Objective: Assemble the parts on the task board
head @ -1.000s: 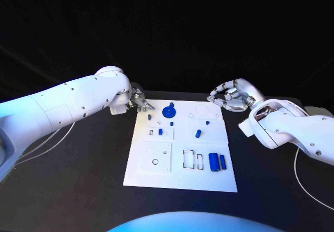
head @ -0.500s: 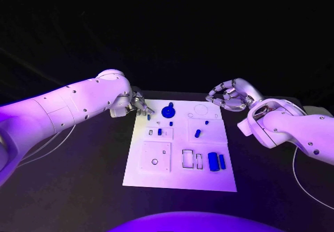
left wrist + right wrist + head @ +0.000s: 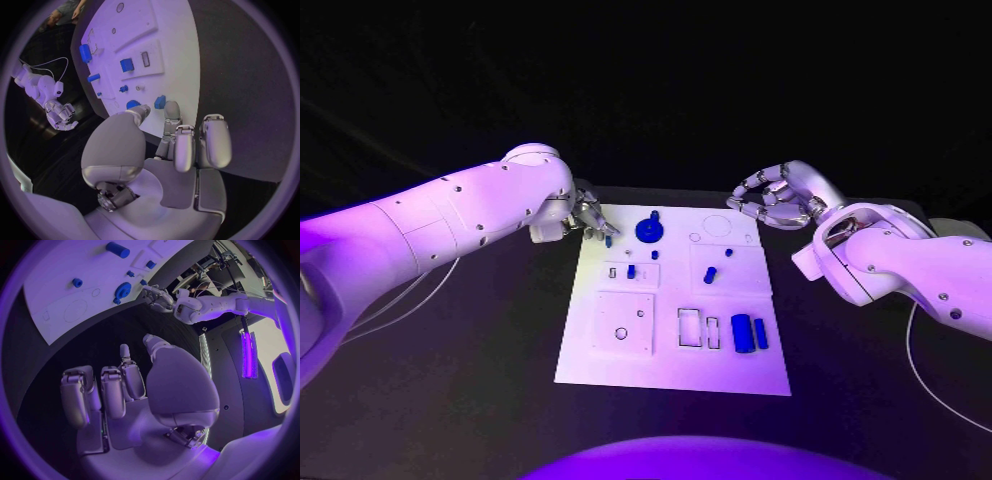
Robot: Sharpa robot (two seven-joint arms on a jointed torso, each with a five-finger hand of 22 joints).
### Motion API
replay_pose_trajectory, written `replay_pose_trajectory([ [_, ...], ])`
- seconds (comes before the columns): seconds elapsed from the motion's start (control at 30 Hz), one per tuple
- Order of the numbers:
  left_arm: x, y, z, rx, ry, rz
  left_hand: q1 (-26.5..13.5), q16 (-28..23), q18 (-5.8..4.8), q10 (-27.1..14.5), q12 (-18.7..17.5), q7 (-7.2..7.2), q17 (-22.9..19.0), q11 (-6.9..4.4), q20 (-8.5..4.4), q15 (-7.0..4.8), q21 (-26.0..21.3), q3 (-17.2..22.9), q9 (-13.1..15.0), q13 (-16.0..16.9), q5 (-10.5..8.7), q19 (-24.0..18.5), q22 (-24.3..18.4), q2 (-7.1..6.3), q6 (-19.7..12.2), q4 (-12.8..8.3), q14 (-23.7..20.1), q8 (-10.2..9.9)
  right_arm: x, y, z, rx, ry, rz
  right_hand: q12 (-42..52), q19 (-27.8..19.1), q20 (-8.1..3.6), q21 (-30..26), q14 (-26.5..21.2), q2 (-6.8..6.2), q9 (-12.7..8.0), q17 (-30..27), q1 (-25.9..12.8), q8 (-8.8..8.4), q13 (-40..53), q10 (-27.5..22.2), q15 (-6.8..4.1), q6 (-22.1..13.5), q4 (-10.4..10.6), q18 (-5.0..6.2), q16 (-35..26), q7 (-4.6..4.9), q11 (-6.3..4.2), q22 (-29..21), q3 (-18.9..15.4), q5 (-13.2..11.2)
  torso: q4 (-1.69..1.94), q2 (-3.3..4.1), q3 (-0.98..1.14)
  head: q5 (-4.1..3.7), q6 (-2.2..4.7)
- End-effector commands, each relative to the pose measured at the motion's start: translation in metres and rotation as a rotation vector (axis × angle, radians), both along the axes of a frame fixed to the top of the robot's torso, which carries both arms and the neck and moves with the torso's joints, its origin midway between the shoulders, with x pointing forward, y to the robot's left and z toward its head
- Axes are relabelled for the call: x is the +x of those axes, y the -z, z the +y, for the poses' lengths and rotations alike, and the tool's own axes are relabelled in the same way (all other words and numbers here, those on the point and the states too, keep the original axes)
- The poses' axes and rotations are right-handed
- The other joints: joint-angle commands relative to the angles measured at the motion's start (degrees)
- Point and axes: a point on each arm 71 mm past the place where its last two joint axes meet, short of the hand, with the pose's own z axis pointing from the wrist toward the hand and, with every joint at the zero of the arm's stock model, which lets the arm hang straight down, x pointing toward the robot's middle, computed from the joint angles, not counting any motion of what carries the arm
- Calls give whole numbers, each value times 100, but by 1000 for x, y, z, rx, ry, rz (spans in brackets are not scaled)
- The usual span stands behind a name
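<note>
Fingers (image 3: 170, 120) of left hand (image 3: 589, 218) extended, tips close together over small blue part (image 3: 160, 102) at task board (image 3: 672, 375) far-left corner; whether it is pinched cannot be told. Right hand (image 3: 773, 200) curled, holding nothing, beside far-right corner. Advice: close thumb squarely on part, lift straight. Left wrist view reveals fingertip-part gap, hidden in head view.

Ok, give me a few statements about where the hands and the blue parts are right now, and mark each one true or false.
1. The left hand is at the task board's far left corner. True.
2. The right hand holds a blue part. False: it holds nothing, off the board's far right corner.
3. The large round blue part lies at the board's near edge. False: it is at the far end.
4. Two blue parts lie side by side near the board's right edge. True.
</note>
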Motion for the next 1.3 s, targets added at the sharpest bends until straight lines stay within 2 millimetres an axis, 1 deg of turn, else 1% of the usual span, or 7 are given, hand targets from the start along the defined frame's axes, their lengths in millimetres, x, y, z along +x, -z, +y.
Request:
replay_pose_trajectory([
  [0.03,-1,1,-3,-10,11,14,73,28,-92,36,24,-15,1264,-23,-20,-40,20,19,-10,-7,0,27,5,5,46,-12,519,-26,0,0,1,-7,-9,-2,3,558,-36,-12,548,13,6,1270,-35,19,604,13,-27,-43,-16,-17,-29,-7,-37,1450,-8,21,3,0,3,-2,0],
  [0.6,0,3,-6,-14,19,23,266,31,-97,77,78,-36,1268,-42,-26,-54,39,44,-31,30,-15,31,37,48,94,-29,520,-1,0,0,2,-7,-11,-2,5,554,-37,-21,547,19,8,1268,-29,23,606,15,-28,-42,-18,-15,-30,-9,-38,1444,-2,31,0,-1,2,-9,-20],
  [0.8,0,3,-6,-12,20,27,332,30,-97,98,99,-46,1265,-50,-29,-61,42,56,-37,47,-27,30,41,70,111,-32,519,8,0,0,2,-7,-11,-3,5,554,-37,-21,547,19,8,1268,-29,23,606,15,-28,-42,-18,-15,-30,-9,-38,1444,-2,31,2,-3,1,-11,-44],
  [0.9,0,3,-6,-12,22,29,431,31,-98,120,122,-62,1266,-64,-35,-72,49,83,-43,62,-27,31,53,112,138,-42,519,26,0,0,2,-7,-11,-3,6,554,-37,-20,548,21,9,1269,-27,24,606,15,-29,-41,-19,-15,-30,-9,-38,1444,-1,34,2,-5,2,-10,-49],
  [0.93,0,3,-6,-12,22,30,525,33,-98,123,124,-74,1269,-75,-41,-82,49,120,-47,57,-20,29,53,147,144,-66,520,34,0,0,2,-7,-11,-3,10,554,-39,-19,547,28,11,1266,-19,29,609,19,-30,-41,-22,-15,-32,-10,-40,1445,6,46,3,-6,3,-9,-62],
  [1.07,-1,4,-6,-13,26,35,787,36,-99,145,142,-101,1275,-101,-58,-104,57,257,-59,64,-13,29,67,236,148,-149,521,52,0,0,2,-7,-11,-3,10,554,-39,-19,547,28,11,1266,-19,29,609,19,-30,-41,-22,-15,-32,-10,-40,1445,6,46,1,-5,3,-9,-67],
  [1.3,-1,4,-7,-17,32,42,1095,50,-103,184,164,-124,1300,-123,-72,-123,66,536,-76,67,-1,29,88,300,139,-288,528,85,0,0,2,-7,-11,-5,9,555,-39,-18,547,32,13,1266,-14,32,608,18,-31,-41,-22,-15,-32,-11,-40,1446,11,56,2,-6,5,-11,-69],
])
